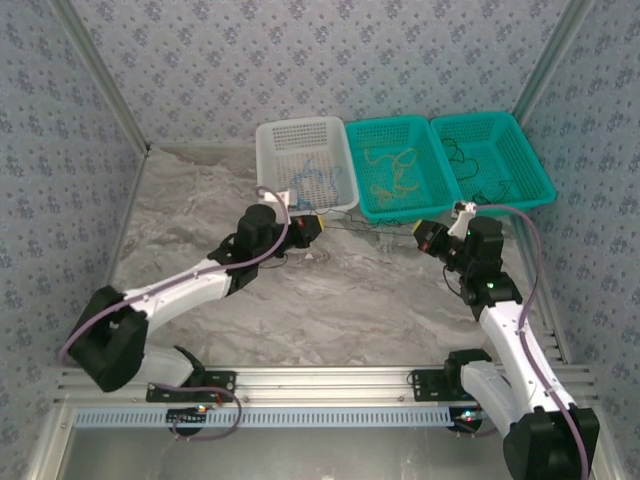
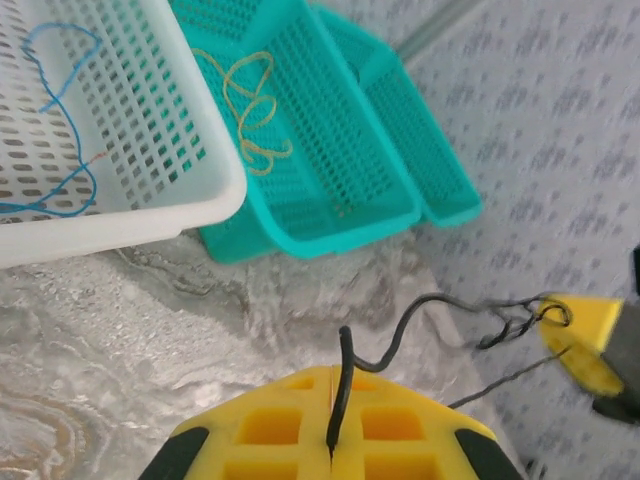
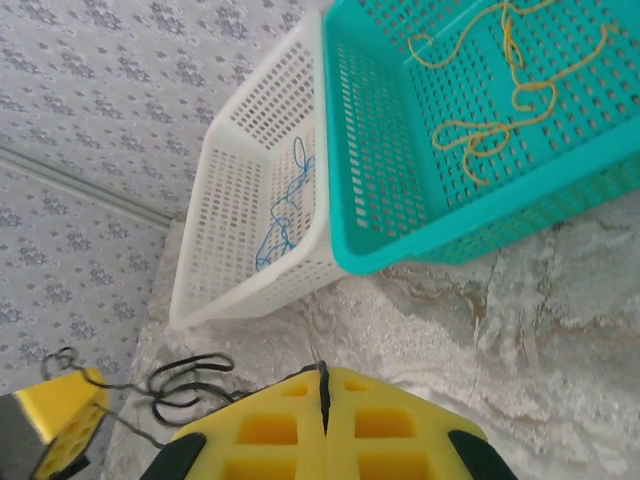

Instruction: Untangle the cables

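While raised before the baskets [image 1: 400, 214], left claw [image 1: 318, 226] and right claw [image 1: 425, 238], each clenched on black cable [image 2: 400, 335].

The blue cable [image 1: 308, 178] lies as a loose squiggle on the floor of the white basket [image 1: 300, 123], upper middle of the top view. The yellow-tan cable [image 1: 393, 170] lies in open loops in the middle teal basket [image 1: 388, 122]. Thin black cables [image 1: 470, 170] lie loose in the right teal basket [image 1: 480, 116]. One more black cable [image 1: 365, 226] hangs in the air in front of the baskets. It is pulled almost straight, with small loops near the ends, and is pinched between the left gripper [image 1: 316, 223] and the right gripper [image 1: 419, 231].
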